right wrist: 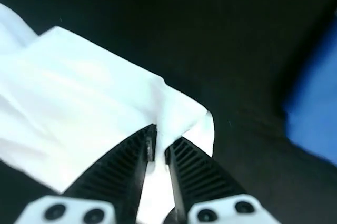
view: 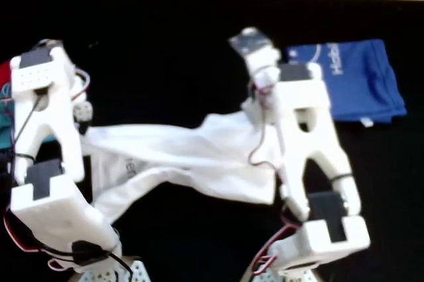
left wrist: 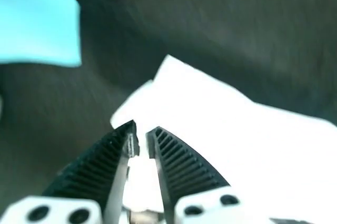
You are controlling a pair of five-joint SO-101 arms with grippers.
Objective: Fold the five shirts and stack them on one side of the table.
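A white shirt [view: 179, 156] hangs stretched between both arms over the black table [view: 165, 37]. My left gripper [left wrist: 141, 139] is shut on the white shirt [left wrist: 226, 124] at its left end; in the high view this gripper [view: 85, 123] sits at the cloth's left corner. My right gripper [right wrist: 159, 148] is shut on the white shirt [right wrist: 89, 108] at its right corner, and from above it [view: 255, 113] stands at the cloth's right end. A folded blue shirt [view: 354, 80] lies at the back right, apart from the arms.
A teal and red bit of cloth [view: 5, 106] shows at the table's left edge, seen as a light blue patch [left wrist: 37, 21] from the left wrist. The blue shirt's edge [right wrist: 316, 113] lies beside the right gripper.
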